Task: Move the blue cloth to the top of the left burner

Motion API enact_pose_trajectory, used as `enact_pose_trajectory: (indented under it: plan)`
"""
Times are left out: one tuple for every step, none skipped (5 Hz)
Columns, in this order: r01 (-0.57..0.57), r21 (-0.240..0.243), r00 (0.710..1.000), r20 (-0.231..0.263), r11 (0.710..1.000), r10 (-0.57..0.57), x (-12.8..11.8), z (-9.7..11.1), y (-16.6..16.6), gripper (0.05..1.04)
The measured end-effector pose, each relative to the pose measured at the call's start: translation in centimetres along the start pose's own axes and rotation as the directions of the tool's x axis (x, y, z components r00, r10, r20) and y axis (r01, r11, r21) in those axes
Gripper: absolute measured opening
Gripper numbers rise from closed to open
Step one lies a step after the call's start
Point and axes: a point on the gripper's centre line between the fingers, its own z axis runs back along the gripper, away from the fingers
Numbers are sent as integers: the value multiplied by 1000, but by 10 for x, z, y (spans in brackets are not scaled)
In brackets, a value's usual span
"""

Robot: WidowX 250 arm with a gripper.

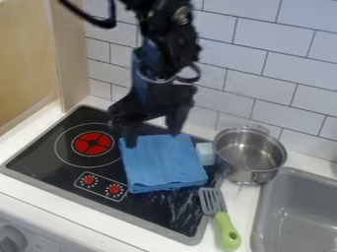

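One folded blue cloth (164, 165), far edge under the spread gripper (153, 140)

From here, the black robot arm (168, 44) runs off the top edge, the grey sink (296, 216) off the right and bottom. The black pincer (153, 139) blurs too much to tell whether it touches the folded blue cloth (164, 167), which hides some black stovetop (39, 157).

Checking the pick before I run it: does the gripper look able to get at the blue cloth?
Probably yes: the gripper hangs open at the cloth's wall-side edge, nothing visible lies on top, and the pot stands off to one side.
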Motion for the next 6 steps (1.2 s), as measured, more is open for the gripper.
enact_pose_trajectory:
  plan:
    - [-11,18,999,-38,1000,11,-3,-15,1,999]
    - [-16,25,998,-62,1000,18,-5,-29,-4,999]
    - [-12,40,997,-75,999,15,-4,-39,-10,999]
    - [-7,48,997,-82,999,11,-7,-45,-16,999]
    - [-16,56,997,-79,998,20,-4,-47,-19,999]
    - [-22,59,996,-84,998,27,-6,-51,-20,999]
